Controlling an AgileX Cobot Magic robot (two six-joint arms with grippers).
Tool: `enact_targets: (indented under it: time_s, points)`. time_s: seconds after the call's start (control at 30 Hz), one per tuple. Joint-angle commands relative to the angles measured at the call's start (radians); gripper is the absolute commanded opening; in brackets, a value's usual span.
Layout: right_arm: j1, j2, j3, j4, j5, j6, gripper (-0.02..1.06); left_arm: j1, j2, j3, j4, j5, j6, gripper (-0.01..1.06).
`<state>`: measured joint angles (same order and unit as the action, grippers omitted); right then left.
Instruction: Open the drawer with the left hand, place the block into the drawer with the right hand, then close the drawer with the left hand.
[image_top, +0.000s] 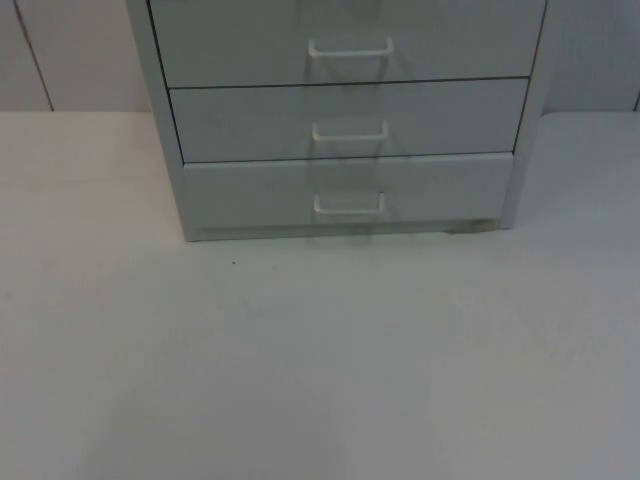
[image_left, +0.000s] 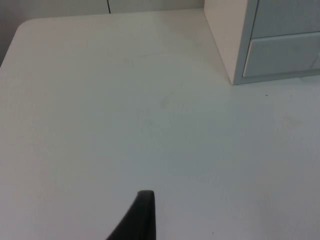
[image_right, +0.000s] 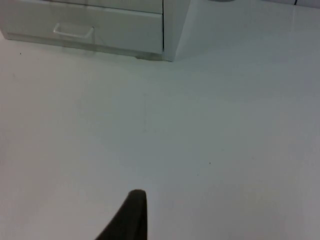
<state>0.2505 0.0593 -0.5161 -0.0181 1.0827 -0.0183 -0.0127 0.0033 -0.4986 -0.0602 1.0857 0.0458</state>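
Note:
A grey drawer cabinet (image_top: 165, 120) stands at the back of the white table, with three drawers stacked in it. Each has a white handle, and all three fronts look closed. The bottom drawer (image_top: 348, 190) carries its handle (image_top: 348, 207) just above the table. My left gripper (image_left: 142, 215) hovers over bare table, well to the left of the cabinet's side wall (image_left: 225, 40). My right gripper (image_right: 131, 215) hangs over bare table in front of the cabinet's right corner, with the bottom drawer's handle (image_right: 73, 31) far ahead of it.
The white table top (image_top: 320, 370) stretches wide in front of the cabinet. Its rounded corner (image_left: 22, 27) lies off to the left. A grey partition wall (image_top: 70, 50) rises behind.

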Motion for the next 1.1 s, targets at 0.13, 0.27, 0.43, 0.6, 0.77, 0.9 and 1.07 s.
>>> enact_targets:
  time_s: [0.13, 0.27, 0.43, 0.6, 0.77, 0.9, 1.07]
  points:
    - [-0.127, -0.059, 0.001, 0.001, -0.005, 0.002, 1.05, 0.003, -0.003, 0.004, -0.003, -0.01, -0.002, 1.05]
    - [-0.193, -0.059, -0.009, -0.003, 0.005, 0.007, 1.05, 0.003, -0.003, 0.004, 0.002, -0.01, -0.002, 1.05]
    - [-0.218, -0.059, -0.009, 0.018, -0.008, 0.006, 1.05, 0.003, -0.003, 0.004, 0.0, -0.01, -0.002, 1.05]
    - [-0.218, -0.059, -0.009, 0.024, -0.008, 0.006, 1.05, 0.003, -0.003, 0.004, 0.0, -0.01, -0.002, 1.05]
    - [-0.218, -0.059, -0.009, 0.024, -0.008, 0.006, 1.05, 0.003, -0.003, 0.004, 0.0, -0.01, -0.002, 1.05]
    - [-0.218, -0.059, -0.009, 0.024, -0.008, 0.006, 1.05, 0.003, -0.003, 0.004, 0.0, -0.01, -0.002, 1.05]
    - [-0.218, -0.059, -0.009, 0.024, -0.01, 0.006, 1.05, 0.003, -0.003, 0.004, 0.0, -0.01, -0.002, 1.05]
